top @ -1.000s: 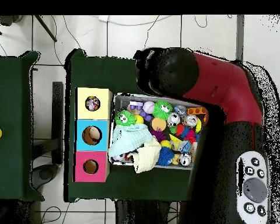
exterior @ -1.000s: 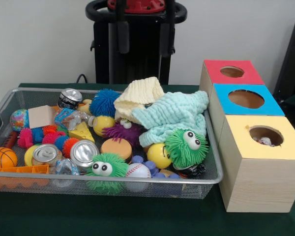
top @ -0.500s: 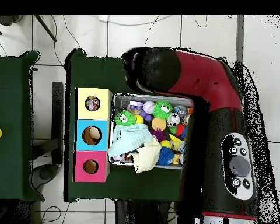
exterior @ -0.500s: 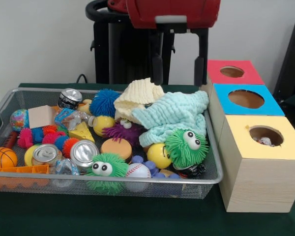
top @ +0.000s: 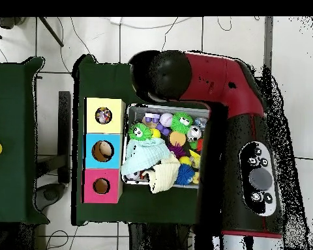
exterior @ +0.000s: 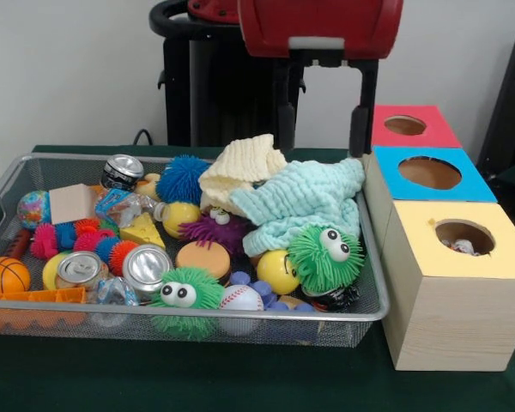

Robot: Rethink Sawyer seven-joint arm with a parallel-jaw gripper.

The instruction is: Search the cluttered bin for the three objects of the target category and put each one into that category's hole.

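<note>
The wire mesh bin (exterior: 197, 313) holds a clutter of toys. My gripper (exterior: 321, 148) hangs open and empty high above the bin's front edge, right of its middle, its two black fingers (exterior: 358, 129) spread nearer the front than a light green cloth (exterior: 305, 202) and a cream cloth (exterior: 240, 167). In the bin lie crushed cans (exterior: 146, 266), green fuzzy balls with eyes (exterior: 326, 253), a baseball (exterior: 240, 298), a small basketball (exterior: 4, 275) and a cheese wedge (exterior: 143, 232). Three wooden boxes with round holes stand beside the bin: red (exterior: 386, 137), blue (exterior: 476, 184) and yellow (exterior: 446, 257). In the overhead view my arm (top: 231, 130) covers the bin's (top: 165, 107) right part.
The black pedestal (exterior: 232, 94) stands behind the bin. The yellow box's hole (exterior: 463, 236) holds something crumpled. The three boxes also show in the overhead view, yellow (top: 117, 104), blue (top: 90, 151) and red (top: 90, 189), left of the bin. Green cloth covers the table (exterior: 240, 378).
The arm's red head has come into the front view and shifted right, toward the boxes. In the overhead view the arm has swung left, covering more of the bin.
</note>
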